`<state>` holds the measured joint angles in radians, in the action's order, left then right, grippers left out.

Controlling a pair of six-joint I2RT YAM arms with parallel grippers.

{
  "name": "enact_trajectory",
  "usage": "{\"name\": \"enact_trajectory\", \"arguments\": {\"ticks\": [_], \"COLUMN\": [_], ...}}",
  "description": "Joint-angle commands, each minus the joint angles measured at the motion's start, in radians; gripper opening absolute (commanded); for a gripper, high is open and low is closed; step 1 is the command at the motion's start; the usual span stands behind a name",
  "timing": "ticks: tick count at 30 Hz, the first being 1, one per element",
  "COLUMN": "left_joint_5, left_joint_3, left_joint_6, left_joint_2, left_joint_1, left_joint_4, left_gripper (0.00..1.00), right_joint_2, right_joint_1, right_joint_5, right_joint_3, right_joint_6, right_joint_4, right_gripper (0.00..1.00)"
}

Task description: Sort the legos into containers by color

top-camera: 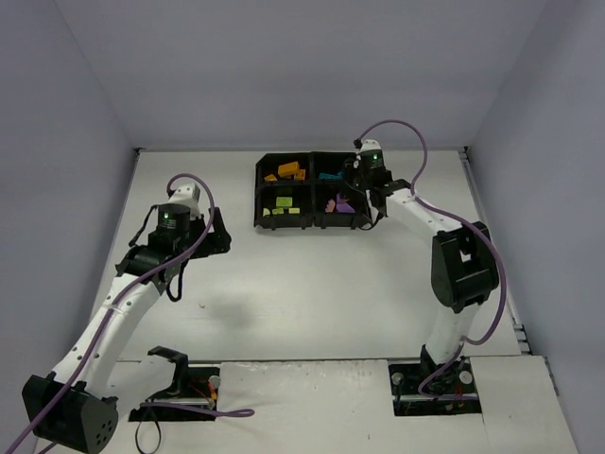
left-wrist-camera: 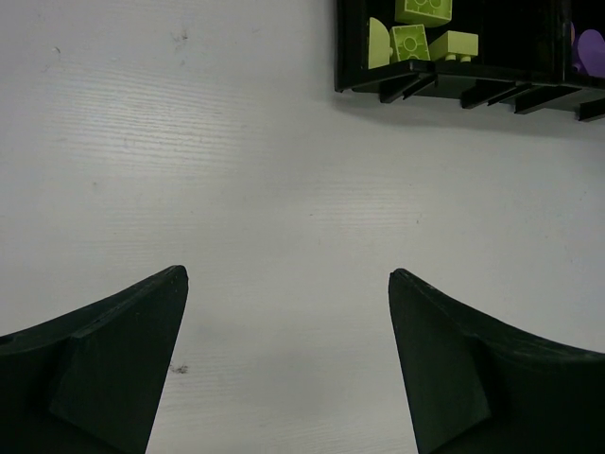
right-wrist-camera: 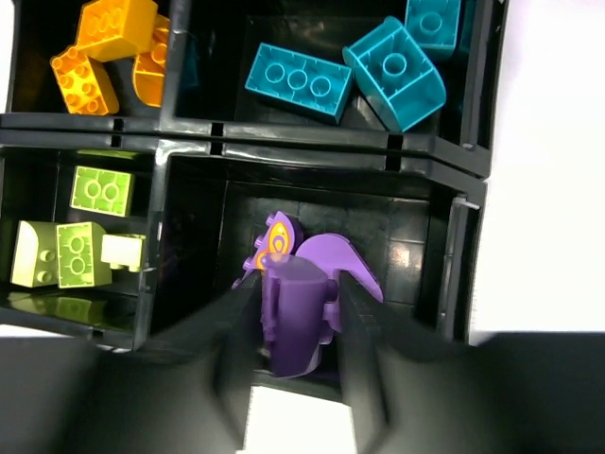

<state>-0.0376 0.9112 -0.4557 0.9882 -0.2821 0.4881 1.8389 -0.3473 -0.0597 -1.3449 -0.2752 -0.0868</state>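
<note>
Purple lego sits pinched in the right gripper, above the tray's near-right compartment with other purple pieces. Best to part the jaws fully, then rise straight up, clear of the rim. The left gripper hangs spread above the table.

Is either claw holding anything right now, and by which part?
The right claw pinches a purple lego by its two opposite sides, over the tray. The left claw is open and empty.
</note>
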Motion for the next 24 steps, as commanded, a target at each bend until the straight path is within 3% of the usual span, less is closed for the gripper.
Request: {"name": "enact_trajectory", "arguments": {"ticks": [1,2,3,6,15,16,17,24], "left_joint_5": [-0.008,-0.007,-0.005,-0.004,0.005,0.010,0.013,0.053], "left_joint_3": [0.017,0.017,0.018,0.029,0.100,0.109,0.118,0.175], "left_joint_6": [-0.015,-0.014,-0.014,-0.009,-0.011,-0.015,-0.017,-0.008], "left_joint_2": [-0.025,-0.025,-0.023,-0.017,0.015,0.017,0.020,0.030], "left_joint_1": [0.000,0.000,0.000,0.000,0.011,0.012,0.014,0.015], "left_joint_4": [-0.014,-0.014,-0.013,-0.006,0.040,0.046,0.052,0.089], "left_gripper": [0.81,0.81,0.81,0.81,0.81,0.81,0.80,0.81], "right_joint_2": [-0.006,-0.006,-0.010,-0.027,-0.148,-0.164,-0.191,-0.263], "right_joint_1": [-0.004,-0.004,-0.004,-0.002,0.001,0.001,0.001,-0.004], "right_joint_5": [0.001,0.000,-0.002,-0.002,0.044,0.044,0.044,0.052], "right_joint_3": [-0.054,-0.054,-0.053,-0.051,-0.050,-0.046,-0.043,-0.017], "right_joint_6": [0.010,0.010,0.011,0.013,0.008,0.008,0.002,-0.031], "right_joint_4": [-0.059,-0.057,-0.057,-0.056,-0.014,-0.011,-0.001,0.041], "right_gripper": [0.37,0.41,0.52,0.62,0.76,0.81,0.99,1.00]}}
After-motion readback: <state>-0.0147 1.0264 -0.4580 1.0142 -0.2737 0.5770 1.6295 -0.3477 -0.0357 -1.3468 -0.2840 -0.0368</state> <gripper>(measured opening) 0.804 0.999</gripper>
